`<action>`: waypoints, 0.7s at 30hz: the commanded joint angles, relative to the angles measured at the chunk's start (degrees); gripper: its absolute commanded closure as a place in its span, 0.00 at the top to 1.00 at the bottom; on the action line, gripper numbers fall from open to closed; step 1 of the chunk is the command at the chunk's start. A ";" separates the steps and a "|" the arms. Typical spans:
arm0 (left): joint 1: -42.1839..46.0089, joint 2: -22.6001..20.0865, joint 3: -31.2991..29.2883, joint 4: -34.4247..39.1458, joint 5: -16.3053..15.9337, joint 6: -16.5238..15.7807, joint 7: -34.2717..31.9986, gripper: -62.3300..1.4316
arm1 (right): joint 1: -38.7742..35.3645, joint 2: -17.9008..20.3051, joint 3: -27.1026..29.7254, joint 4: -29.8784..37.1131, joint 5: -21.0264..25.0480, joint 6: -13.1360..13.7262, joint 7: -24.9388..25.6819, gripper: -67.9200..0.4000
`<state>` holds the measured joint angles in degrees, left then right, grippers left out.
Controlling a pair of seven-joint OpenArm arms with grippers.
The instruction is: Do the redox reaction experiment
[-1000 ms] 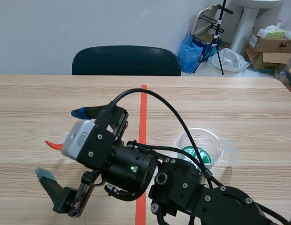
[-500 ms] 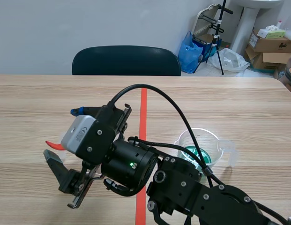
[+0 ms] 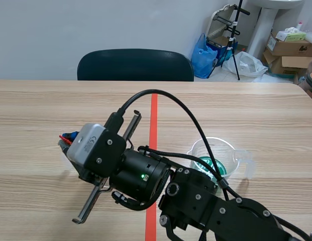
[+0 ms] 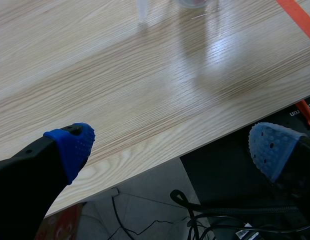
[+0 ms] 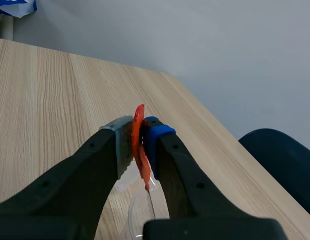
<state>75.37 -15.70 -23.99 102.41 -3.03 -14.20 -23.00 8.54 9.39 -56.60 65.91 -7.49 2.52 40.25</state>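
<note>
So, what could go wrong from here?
1. The right jaws press the red bulb flat. Liquid may come out too early, or the thin bulb may slip from the pads.
2. The right arm's cable appears to run close by the beaker of green liquid. A swing could knock it over.

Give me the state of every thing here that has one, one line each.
Right gripper: fingers shut on the red dropper bulb.
Red dropper bulb: pinched thin between the right fingers, roughly upright.
Left gripper: fingers open, nothing between them.
Beaker: upright on the table, a little green liquid at its bottom.
</note>
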 commanded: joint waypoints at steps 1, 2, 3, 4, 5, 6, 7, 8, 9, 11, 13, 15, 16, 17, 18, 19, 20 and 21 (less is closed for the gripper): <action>0.07 -0.04 -0.04 0.28 -0.31 -0.31 -1.03 1.00 | 0.68 0.13 0.55 1.42 0.61 -0.20 0.57 0.03; 0.07 -0.04 -0.04 0.28 -0.31 -0.31 -1.03 1.00 | 0.68 0.13 0.55 1.42 0.61 -0.20 0.15 0.03; 0.07 -0.04 -0.04 0.28 -0.31 -0.33 -1.01 1.00 | 0.68 0.13 0.55 1.42 0.61 -0.20 -0.28 0.03; 0.07 -0.04 -0.04 0.28 -0.28 -0.33 -0.98 1.00 | 0.68 0.13 0.55 1.42 0.61 -0.20 -0.74 0.03; 0.07 -0.04 -0.04 0.28 -0.28 -0.33 -1.03 1.00 | 0.68 0.13 0.55 1.42 0.61 -0.20 -1.33 0.03; 0.07 -0.04 -0.04 0.28 -0.28 -0.33 -1.05 1.00 | 0.68 0.13 0.55 1.42 0.61 -0.20 -1.77 0.03; 0.07 -0.04 -0.04 0.28 -0.28 -0.33 -1.05 1.00 | 0.68 0.13 0.55 1.42 0.61 -0.20 -2.03 0.03; 0.07 -0.04 -0.04 0.28 -0.28 -0.33 -1.05 1.00 | 0.68 0.13 0.55 1.42 0.61 -0.20 -2.16 0.03; 0.07 -0.04 -0.04 0.28 -0.28 -0.33 -1.05 1.00 | 0.68 0.13 0.59 1.44 0.61 -0.20 -2.47 0.03; 0.07 -0.04 -0.04 0.28 -0.28 -0.33 -1.05 1.00 | 0.68 0.13 0.72 1.64 0.63 -0.20 -3.15 0.03; 0.07 -0.04 -0.04 0.28 -0.28 -0.33 -1.05 1.00 | 0.68 0.13 0.72 1.92 1.03 -0.20 -3.91 0.03; 0.07 -0.04 -0.04 0.28 -0.28 -0.33 -1.05 1.00 | 0.68 0.15 0.72 2.49 2.99 -0.17 -5.05 0.03; 0.07 -0.04 -0.04 0.28 -0.28 -0.33 -1.05 1.00 | 0.68 0.15 0.72 2.97 3.89 -0.17 -5.95 0.03; 0.07 -0.04 -0.04 0.28 -0.28 -0.33 -1.05 1.00 | 0.68 0.15 0.72 3.65 4.70 -0.17 -7.19 0.03; 0.07 -0.04 -0.04 0.28 -0.28 -0.33 -1.05 1.00 | 0.70 0.17 0.72 4.42 5.18 -0.17 -8.41 0.03; 0.07 -0.04 -0.04 0.28 -0.28 -0.33 -1.05 1.00 | 0.70 0.31 0.72 5.35 5.42 -0.17 -9.70 0.03; 0.07 -0.04 -0.04 0.28 -0.28 -0.33 -1.05 1.00 | 0.70 0.46 0.72 6.38 5.57 -0.15 -10.80 0.03; 0.07 -0.04 -0.04 0.28 -0.28 -0.33 -1.05 1.00 | 0.70 0.70 0.72 7.58 5.84 -0.13 -11.91 0.03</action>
<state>75.37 -15.70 -23.99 102.41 -3.03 -14.57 -23.00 8.56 9.39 -56.60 71.75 -2.26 2.55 28.01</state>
